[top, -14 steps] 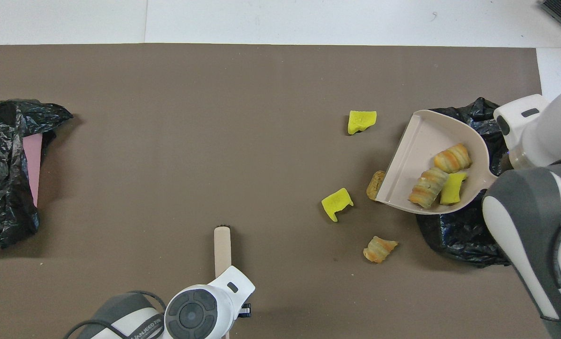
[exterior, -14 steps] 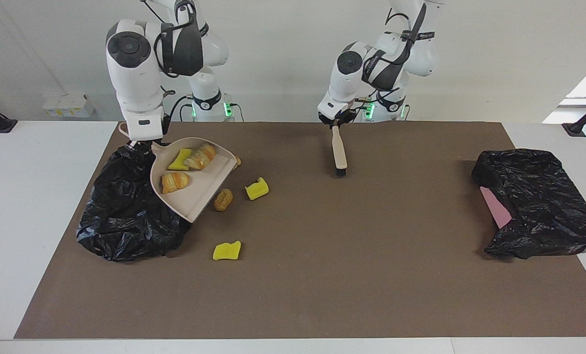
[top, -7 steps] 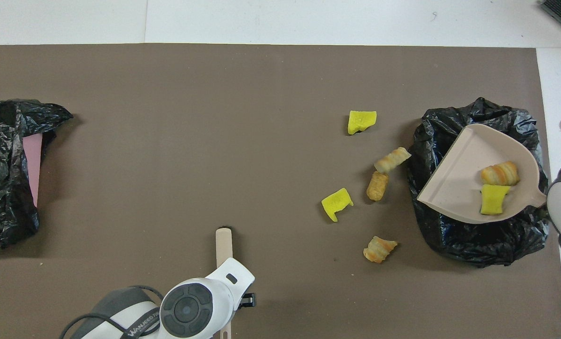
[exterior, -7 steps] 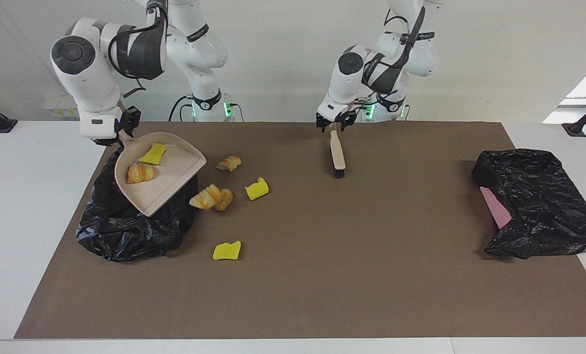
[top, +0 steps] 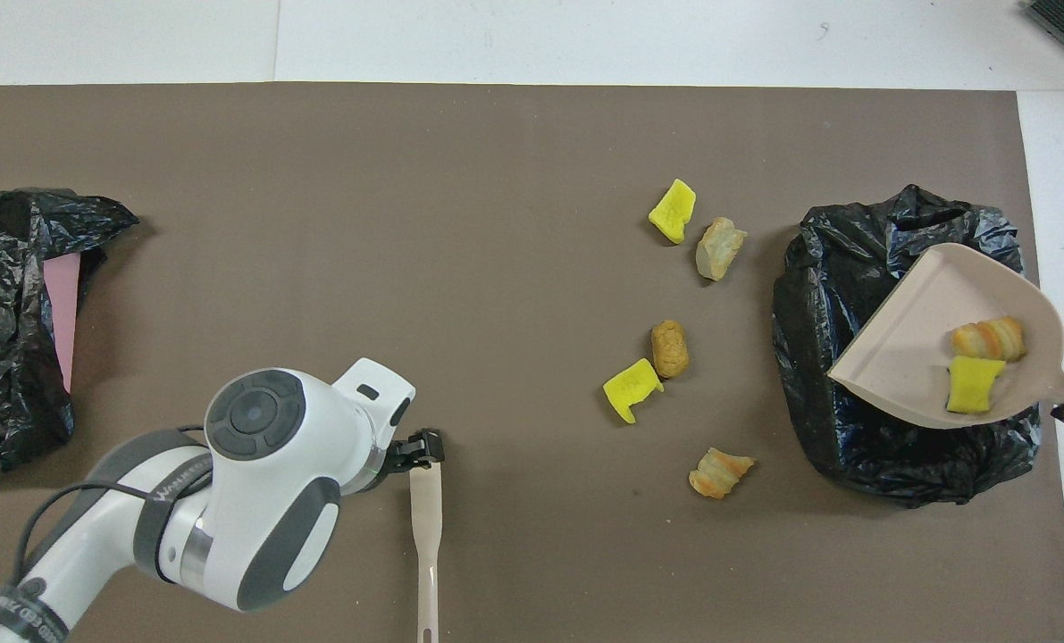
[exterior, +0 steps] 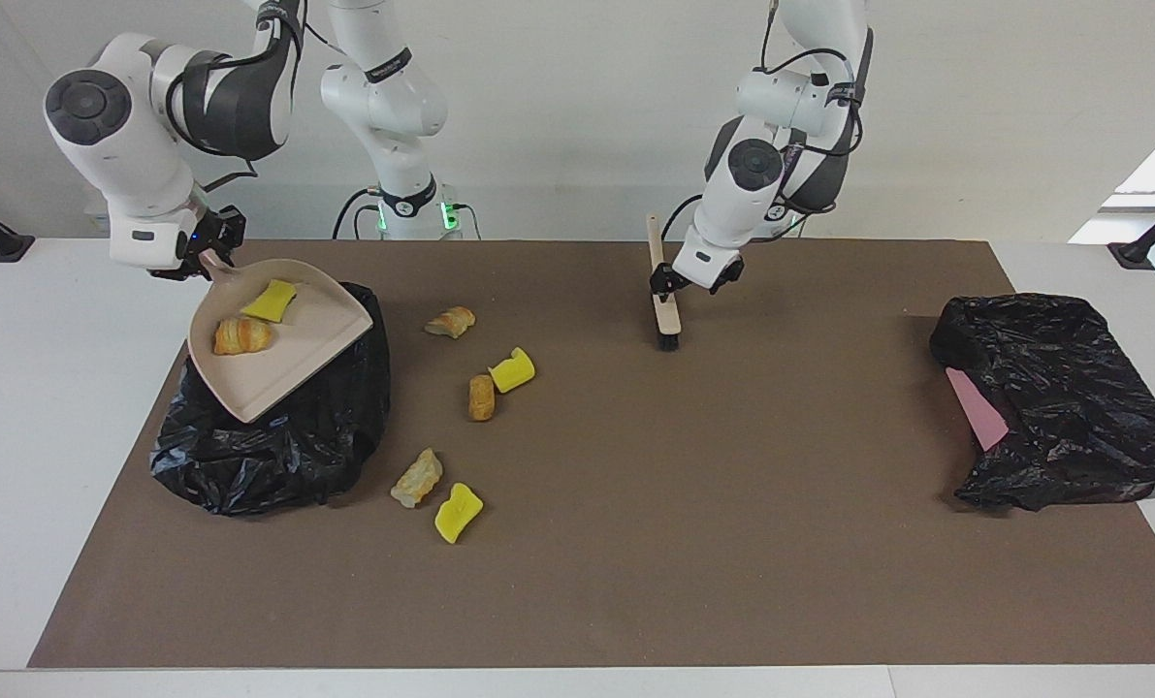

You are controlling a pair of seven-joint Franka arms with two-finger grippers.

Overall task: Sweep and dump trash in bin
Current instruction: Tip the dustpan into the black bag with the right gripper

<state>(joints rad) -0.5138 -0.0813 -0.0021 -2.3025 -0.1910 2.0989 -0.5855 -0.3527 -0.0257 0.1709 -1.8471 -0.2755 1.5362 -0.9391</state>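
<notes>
— Where's the right gripper (exterior: 210, 254)?

— I've got its jaws clamped on the dustpan (exterior: 281, 349) handle, over the black bag (exterior: 276, 427) at the right arm's end of the tabletop (exterior: 732, 543). Two pieces of trash (exterior: 257, 318) sit in the pan.

— And the rest?

— Five pieces (exterior: 467, 407) lie loose on the tabletop beside the bag.

— The left gripper (exterior: 690, 281)?

— At the brush (exterior: 666, 312) head. Its jaws are open, not closed on it.
</notes>
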